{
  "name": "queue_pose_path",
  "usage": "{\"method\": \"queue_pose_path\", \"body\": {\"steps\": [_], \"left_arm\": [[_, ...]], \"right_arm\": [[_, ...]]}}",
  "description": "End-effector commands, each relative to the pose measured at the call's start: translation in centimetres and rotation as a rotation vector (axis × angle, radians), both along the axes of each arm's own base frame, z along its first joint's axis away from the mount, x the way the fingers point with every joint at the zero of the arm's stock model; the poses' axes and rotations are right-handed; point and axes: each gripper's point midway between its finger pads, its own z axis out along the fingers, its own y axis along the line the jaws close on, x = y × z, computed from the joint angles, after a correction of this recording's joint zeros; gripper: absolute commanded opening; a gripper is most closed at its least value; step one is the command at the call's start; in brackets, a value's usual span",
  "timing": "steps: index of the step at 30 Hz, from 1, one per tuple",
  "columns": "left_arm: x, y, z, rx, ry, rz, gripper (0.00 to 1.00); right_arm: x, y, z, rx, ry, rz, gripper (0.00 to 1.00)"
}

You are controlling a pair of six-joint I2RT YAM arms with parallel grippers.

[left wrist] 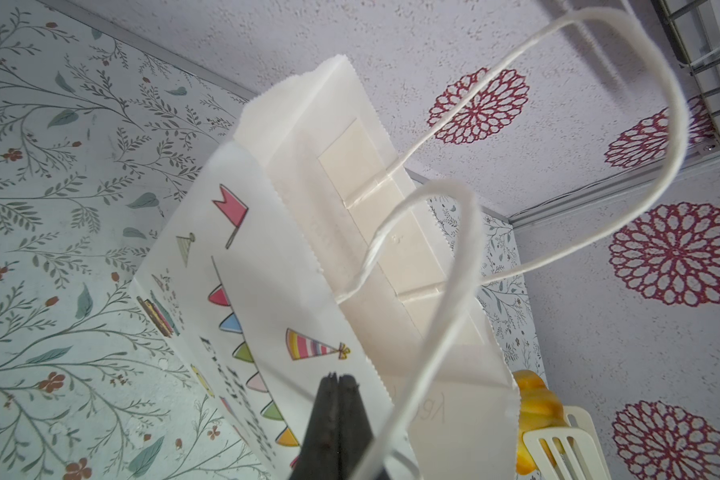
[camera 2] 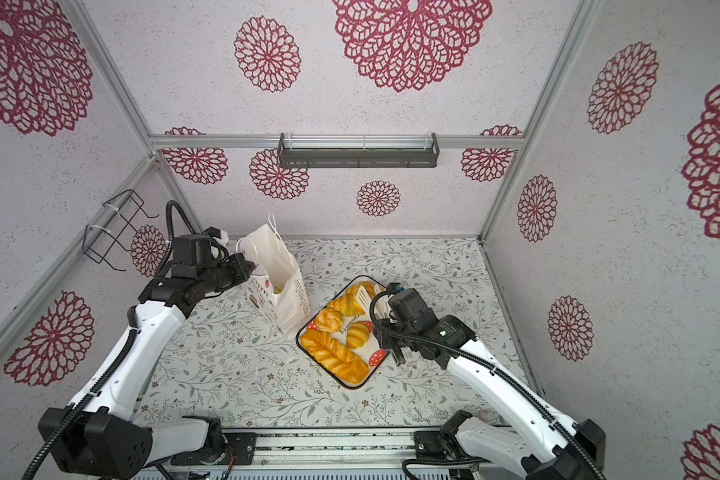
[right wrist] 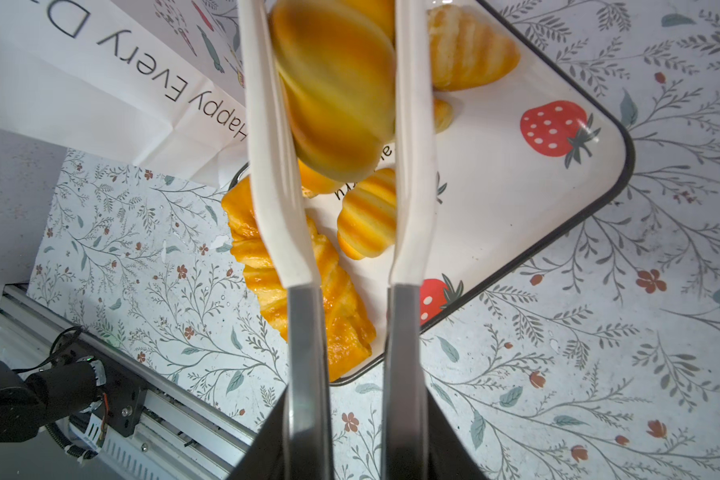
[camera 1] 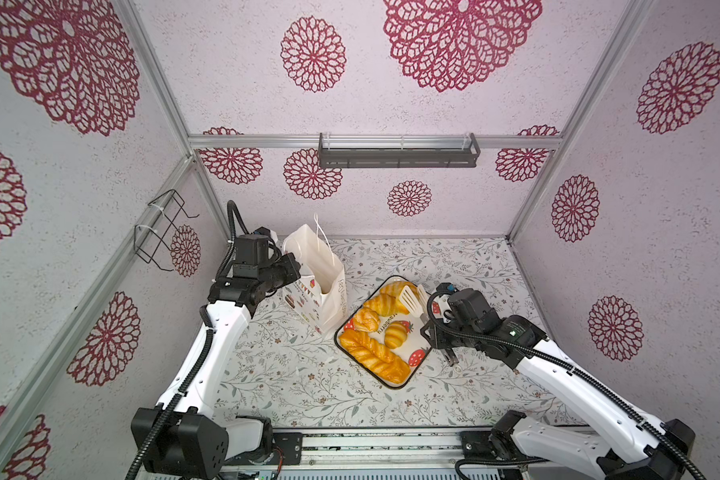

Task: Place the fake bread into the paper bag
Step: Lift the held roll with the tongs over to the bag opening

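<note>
The right gripper (right wrist: 354,440) is clamped on the grey handles of the tongs (right wrist: 275,166). The white blades of the tongs extend straight ahead of it and pinch one piece of the fake bread (right wrist: 333,87), a striped croissant, above the tray (right wrist: 558,199). Beneath the blades, further pieces lie on the tray: a plaited loaf (right wrist: 346,320), a small roll (right wrist: 366,212) and a second croissant (right wrist: 470,50). The paper bag (camera 1: 329,299) stands upright with its mouth open, just beside the tray and between the two grippers. The left gripper (left wrist: 338,384) sits at the bag's upper rim with its fingers pressed together. Whether paper or the cord handle (left wrist: 431,332) is caught between them cannot be told.
</note>
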Motion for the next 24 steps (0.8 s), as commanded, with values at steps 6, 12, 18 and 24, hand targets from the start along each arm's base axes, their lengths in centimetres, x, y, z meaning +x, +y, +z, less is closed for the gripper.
{"method": "queue_pose_path", "body": {"steps": [6, 12, 18, 24], "left_arm": [[-0.2, -0.3, 0.8, -0.006, -0.017, -0.002, 0.0], [-0.5, -0.8, 2.6, -0.032, -0.058, -0.023, 0.0], [-0.8, -1.3, 4.2, -0.073, -0.096, -0.045, 0.0], [-0.9, -1.8, 4.2, -0.102, -0.1, -0.063, 0.07]], "right_arm": [[1.5, 4.5, 7.9, 0.135, -0.193, 0.115, 0.23], [2.2, 7.7, 11.0, 0.158, -0.262, 0.192, 0.23], [2.7, 10.5, 13.6, 0.178, -0.316, 0.259, 0.23], [2.6, 13.5, 15.0, 0.179, -0.342, 0.333, 0.24]]}}
